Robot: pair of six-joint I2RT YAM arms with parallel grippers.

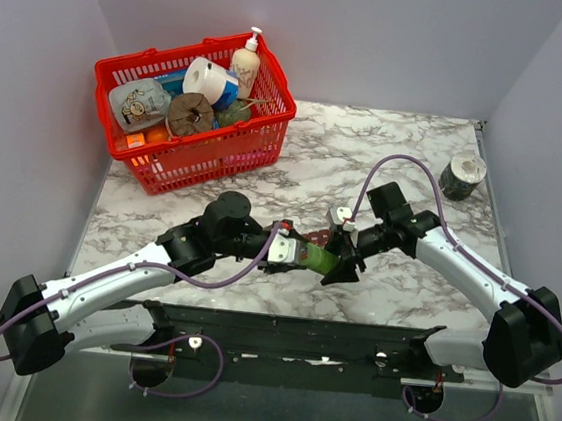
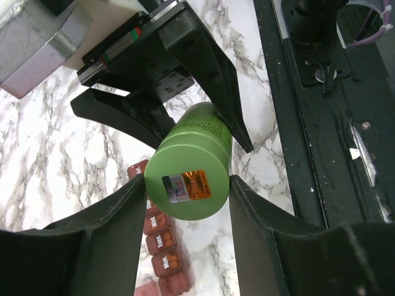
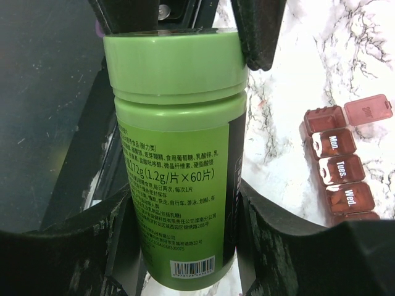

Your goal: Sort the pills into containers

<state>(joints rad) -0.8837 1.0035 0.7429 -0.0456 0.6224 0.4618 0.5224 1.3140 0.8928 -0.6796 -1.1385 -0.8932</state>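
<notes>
The marble table (image 1: 408,153) spreads beneath the green pill bottle (image 3: 179,123), and the red wire basket (image 1: 212,151) stands well behind the bottle, to its left. The left gripper (image 2: 187,188) is clamped on the bottle's cap and the right gripper (image 3: 183,197) on its body. The weekly pill organizer (image 3: 336,166) lies just beside and below the bottle, one end lid open, holding what seem to be orange pills (image 2: 155,222).

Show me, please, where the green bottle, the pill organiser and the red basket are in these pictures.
green bottle (image 3: 179,185), right wrist view, on its printed label.
pill organiser (image 3: 347,168), right wrist view, on the "Tues." lid.
red basket (image 1: 211,155), top external view, on its front mesh wall.
</notes>
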